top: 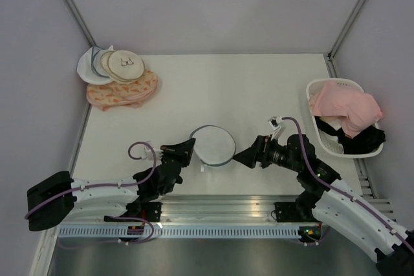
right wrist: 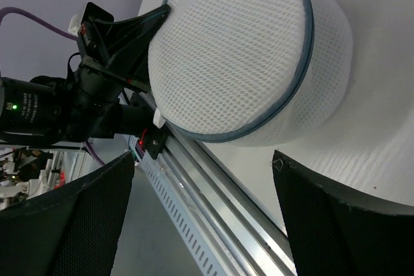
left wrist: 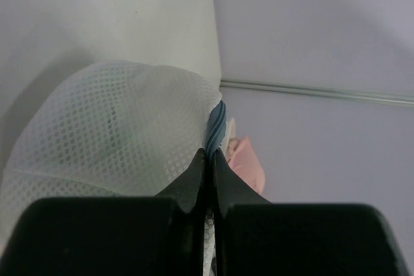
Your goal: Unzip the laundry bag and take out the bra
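The bag point(top: 215, 145) is found at the near middle of the table point(top: 259, 82). Its rim is clamped by the left gripper point(top: 189, 144). The right gripper point(top: 242, 158) is held apart just beside it.

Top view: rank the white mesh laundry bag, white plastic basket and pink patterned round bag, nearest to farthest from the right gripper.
1. White mesh laundry bag, just left of the right gripper.
2. White plastic basket, right edge.
3. Pink patterned round bag, far left corner.
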`<state>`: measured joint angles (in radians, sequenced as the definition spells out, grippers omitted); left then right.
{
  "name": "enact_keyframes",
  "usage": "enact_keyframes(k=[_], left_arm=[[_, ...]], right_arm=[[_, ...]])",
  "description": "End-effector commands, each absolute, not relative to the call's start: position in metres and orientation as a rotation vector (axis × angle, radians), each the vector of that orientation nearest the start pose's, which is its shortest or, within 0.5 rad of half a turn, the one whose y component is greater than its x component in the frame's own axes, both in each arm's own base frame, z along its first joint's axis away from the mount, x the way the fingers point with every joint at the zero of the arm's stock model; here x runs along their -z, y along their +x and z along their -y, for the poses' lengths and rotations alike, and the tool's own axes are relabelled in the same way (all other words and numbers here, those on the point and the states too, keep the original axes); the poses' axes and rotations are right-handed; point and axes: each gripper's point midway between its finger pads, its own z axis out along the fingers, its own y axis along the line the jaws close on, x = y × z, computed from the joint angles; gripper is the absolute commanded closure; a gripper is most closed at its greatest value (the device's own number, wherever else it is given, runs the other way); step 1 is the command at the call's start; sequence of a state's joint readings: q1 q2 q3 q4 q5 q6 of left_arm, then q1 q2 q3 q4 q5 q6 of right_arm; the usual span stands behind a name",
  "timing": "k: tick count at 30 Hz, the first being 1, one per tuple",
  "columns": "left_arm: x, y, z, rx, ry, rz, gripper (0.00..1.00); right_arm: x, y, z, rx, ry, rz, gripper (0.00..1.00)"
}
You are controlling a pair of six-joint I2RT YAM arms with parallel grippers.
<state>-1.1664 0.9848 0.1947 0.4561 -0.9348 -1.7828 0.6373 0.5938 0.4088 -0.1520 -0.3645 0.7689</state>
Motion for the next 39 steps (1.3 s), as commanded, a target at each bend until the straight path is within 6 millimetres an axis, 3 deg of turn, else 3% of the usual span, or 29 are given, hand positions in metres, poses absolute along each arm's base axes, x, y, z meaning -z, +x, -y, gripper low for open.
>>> enact_keyframes(k=[1,7,12,19,20,23,24,27,31,33,34,36,37,38,39], left_arm=[[-0.18,0.224,0.227,1.445,-1.295,-1.377,0.98],[-0.185,0.221,0.226,1.457,-1.256,-1.373,0.98],[-0.184,0.22,0.23,1.48,-1.237,-1.38,0.98],[-0.194,0.215,0.24,1.537,-1.161,-1.382,0.98],[-0.194,0.213,0.244,1.547,-1.14,-1.398,0.98],[-0.198,0.21,0.249,1.567,-1.1,-1.418,0.98],[-0.195,0.207,0.252,1.564,-1.078,-1.448,0.98],[-0.189,0.203,0.255,1.571,-1.057,-1.489,0.98],[-0.186,0.195,0.254,1.54,-0.939,-1.539,0.98],[-0.192,0.189,0.251,1.556,-0.887,-1.545,0.87],[-0.182,0.187,0.249,1.498,-0.837,-1.59,0.64],[-0.18,0.183,0.246,1.46,-0.778,-1.622,0.45],[-0.189,0.18,0.242,1.472,-0.749,-1.603,0.29],[-0.174,0.179,0.238,1.399,-0.721,-1.665,0.22],[-0.173,0.176,0.236,1.39,-0.7,-1.677,0.17]], right_arm=[[-0.179,0.153,-0.242,-1.433,-0.053,-2.05,0.09],[-0.166,0.162,-0.24,-1.408,0.09,-2.086,0.13],[-0.169,0.166,-0.248,-1.51,0.199,-2.043,0.16],[-0.159,0.168,-0.26,-1.528,0.223,-2.082,0.25],[-0.159,0.167,-0.261,-1.532,0.218,-2.082,0.28],[-0.162,0.169,-0.265,-1.556,0.216,-2.055,0.54],[-0.164,0.171,-0.266,-1.559,0.211,-2.046,0.73],[-0.162,0.173,-0.267,-1.538,0.205,-2.061,0.97],[-0.162,0.174,-0.265,-1.486,0.163,-2.075,1.0],[-0.165,0.174,-0.261,-1.463,0.138,-2.078,1.0],[-0.167,0.174,-0.26,-1.462,0.137,-2.075,0.99],[-0.173,0.172,-0.256,-1.481,0.107,-2.06,1.0],[-0.174,0.17,-0.256,-1.492,0.083,-2.062,0.99],[-0.175,0.165,-0.256,-1.513,0.048,-2.073,1.0],[-0.176,0.167,-0.253,-1.508,0.027,-2.071,1.0]])
